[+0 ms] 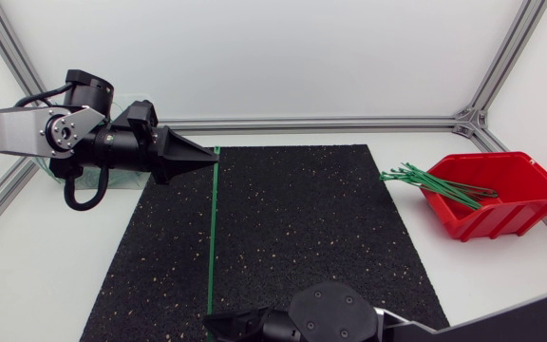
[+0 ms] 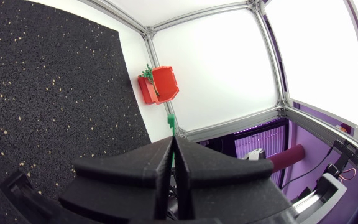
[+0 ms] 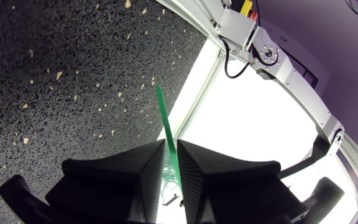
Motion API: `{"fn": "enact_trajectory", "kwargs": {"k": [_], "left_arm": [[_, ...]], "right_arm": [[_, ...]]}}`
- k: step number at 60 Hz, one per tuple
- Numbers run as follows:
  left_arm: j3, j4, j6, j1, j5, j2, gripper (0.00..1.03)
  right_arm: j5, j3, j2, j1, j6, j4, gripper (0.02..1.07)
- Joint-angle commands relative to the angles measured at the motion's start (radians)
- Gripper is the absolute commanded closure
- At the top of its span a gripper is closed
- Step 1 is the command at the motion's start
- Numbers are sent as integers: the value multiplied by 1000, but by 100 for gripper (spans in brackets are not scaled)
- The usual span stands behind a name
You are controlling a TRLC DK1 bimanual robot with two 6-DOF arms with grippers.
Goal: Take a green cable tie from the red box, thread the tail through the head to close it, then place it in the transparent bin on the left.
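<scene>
Head view: left hand [image 1: 209, 158], right hand [image 1: 211, 324] clamp stretched green cable tie [image 1: 211, 237] ends.

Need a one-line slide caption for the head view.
Left gripper and right gripper hold the ends of a straight cable tie over the mat; more ties stick out of the red box.

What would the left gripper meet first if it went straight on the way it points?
Probably nothing over the black mat; the left gripper, shut on a green cable tie, points roughly at the red box beyond. Height is unclear.
</scene>
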Motion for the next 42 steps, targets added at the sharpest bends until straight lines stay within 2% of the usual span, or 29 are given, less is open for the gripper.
{"fn": "enact_trajectory", "kwargs": {"k": [1, 6, 32, 42], "left_arm": [[22, -8, 22, 2, 26, 19, 100], [22, -8, 22, 2, 37, 19, 100], [12, -5, 32, 5, 64, 21, 100], [-11, -3, 68, 1, 64, -2, 100]], "right_arm": [[10, -15, -15, 9, -6, 13, 90], [10, -15, -15, 9, -6, 13, 94], [13, -7, -20, 12, -3, 13, 101], [57, 39, -28, 13, 149, -6, 102]]}}
